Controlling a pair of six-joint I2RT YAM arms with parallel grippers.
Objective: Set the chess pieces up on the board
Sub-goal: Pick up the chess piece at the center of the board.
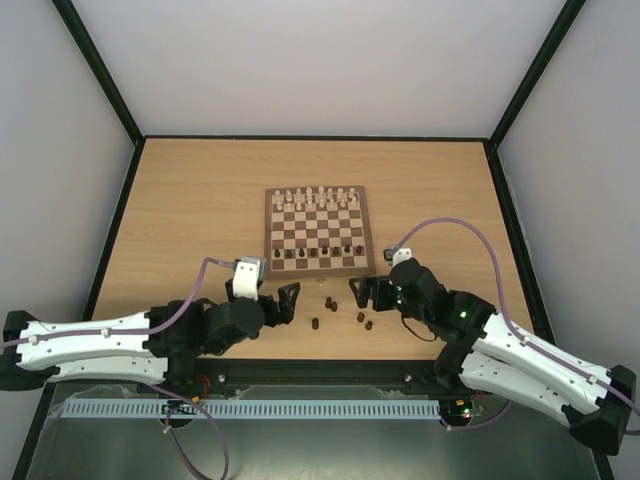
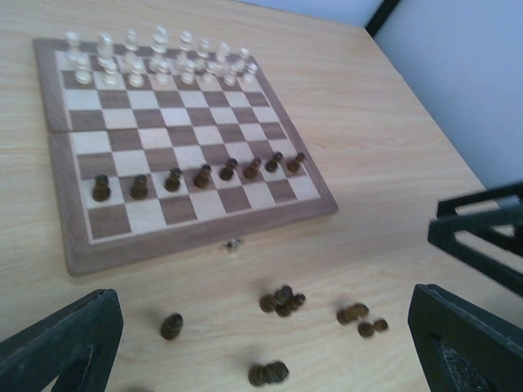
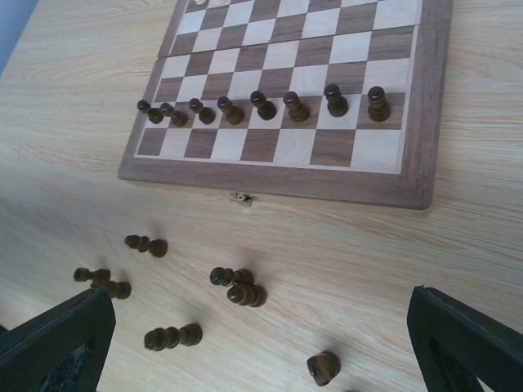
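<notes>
The board (image 1: pixel 270 232) lies mid-table, with a row of dark brown pawns (image 1: pixel 318 255) standing on its near second rank. Several loose dark chess pieces (image 1: pixel 328 301) lie on the table just in front of it, between the grippers. My left gripper (image 1: pixel 281 303) is open and empty, left of them. My right gripper (image 1: pixel 364 292) is open and empty, right of them. In the left wrist view the loose pieces (image 2: pixel 282 300) lie between my open fingers (image 2: pixel 69 343). The right wrist view shows them (image 3: pixel 239 286) lying down, and a knight (image 3: pixel 324 367).
Cream-white chessmen (image 1: pixel 315 197) stand in two rows on the board's far side. A small metal clasp (image 3: pixel 241 198) sticks out of the board's near edge. Black frame posts and pale walls bound the table. The arms' bases sit at the near edge.
</notes>
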